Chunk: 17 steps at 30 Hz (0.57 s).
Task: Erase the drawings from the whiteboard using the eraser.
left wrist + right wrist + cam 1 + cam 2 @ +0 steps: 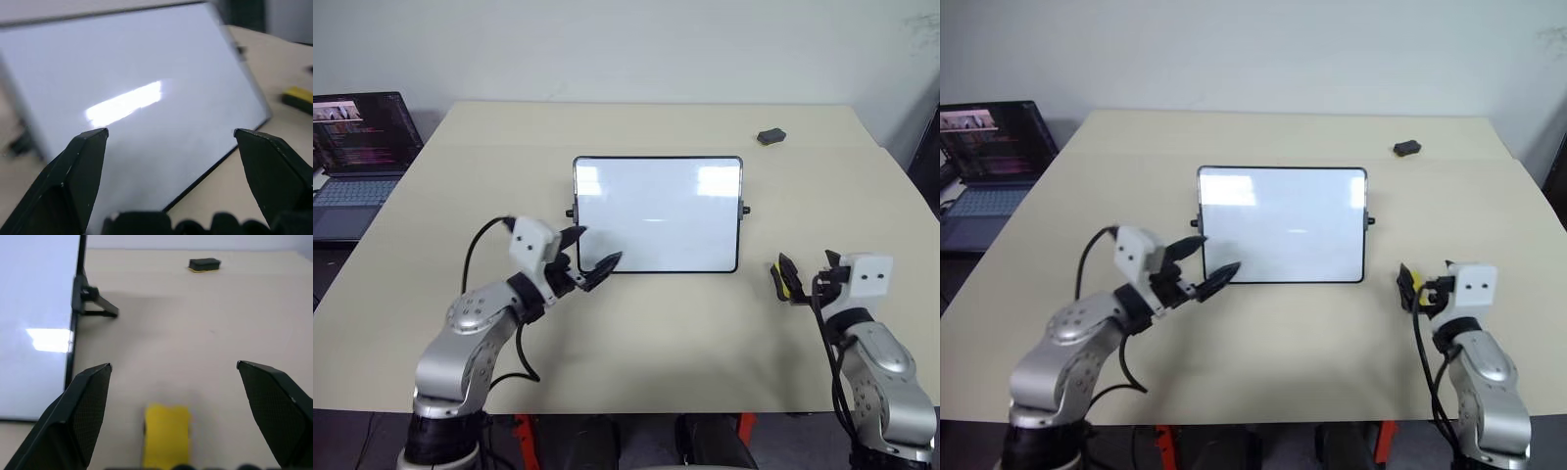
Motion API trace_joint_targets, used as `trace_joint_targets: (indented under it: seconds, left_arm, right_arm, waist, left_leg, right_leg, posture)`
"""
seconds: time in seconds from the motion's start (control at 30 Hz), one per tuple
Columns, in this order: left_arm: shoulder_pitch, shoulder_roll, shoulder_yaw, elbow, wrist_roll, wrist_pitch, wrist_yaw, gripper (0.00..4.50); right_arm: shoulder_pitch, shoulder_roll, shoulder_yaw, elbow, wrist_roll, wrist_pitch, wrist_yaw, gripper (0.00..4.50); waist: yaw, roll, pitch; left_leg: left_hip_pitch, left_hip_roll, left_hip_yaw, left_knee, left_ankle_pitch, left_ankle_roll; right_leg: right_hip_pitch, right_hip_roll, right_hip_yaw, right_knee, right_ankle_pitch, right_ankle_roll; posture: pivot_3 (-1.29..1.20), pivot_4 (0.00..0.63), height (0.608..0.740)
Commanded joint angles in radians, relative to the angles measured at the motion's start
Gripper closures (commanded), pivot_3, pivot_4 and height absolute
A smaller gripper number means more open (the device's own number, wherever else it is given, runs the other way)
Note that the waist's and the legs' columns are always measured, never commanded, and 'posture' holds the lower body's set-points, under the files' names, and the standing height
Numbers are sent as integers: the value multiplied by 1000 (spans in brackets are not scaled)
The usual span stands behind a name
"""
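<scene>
Left gripper (597,259) jaws spread, nothing between them, tips over the whiteboard's (658,213) lower-left corner. Right gripper (173,374) jaws spread wide, holding nothing; the yellow eraser (167,434) lies on the surface (656,333) between them, close to the palm and touching neither finger, off the board's lower-right corner. Bare surface between the two arms along the near edge. Board stands mid-surface, leaning back on its side knobs, its face white with glare only; no drawings visible. Open room right of the board. Small dark lump (771,136) sits near the far right edge. Laptop (357,157) sits off the far left corner.
</scene>
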Motion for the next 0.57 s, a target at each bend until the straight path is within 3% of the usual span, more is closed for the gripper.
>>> trace_joint_targets:
  seconds: [0.03,0.13,0.3,0.57]
  left_arm:
    - [94,-71,54,-133,5,-36,126,0]
    - [172,-124,60,-162,58,-87,206,0]
    - [240,-161,109,-124,125,-166,297,0]
    - [246,-164,113,-96,142,-186,330,0]
  right_arm:
    - [54,5,-90,45,98,-191,91,25]
    - [68,0,-125,114,167,-261,147,25]
    - [94,-10,-59,154,148,-298,183,25]
    - [149,-45,-35,134,162,-287,198,25]
  waist:
    - [0,-1,0]
    - [0,-1,1]
    - [-2,0,1]
    - [2,1,1]
  left_leg:
    - [1,0,0,0,0,0]
    - [13,0,-1,0,0,0]
    - [30,2,-1,-2,0,0]
    - [27,2,-2,-3,0,0]
  right_leg:
    - [1,0,0,0,0,0]
    - [14,0,-1,-2,0,0]
    - [31,3,0,-6,-1,-1]
    - [31,3,-1,-12,-1,-1]
  posture:
    - [0,150,740]
    - [0,150,740]
    - [0,150,740]
    - [0,150,740]
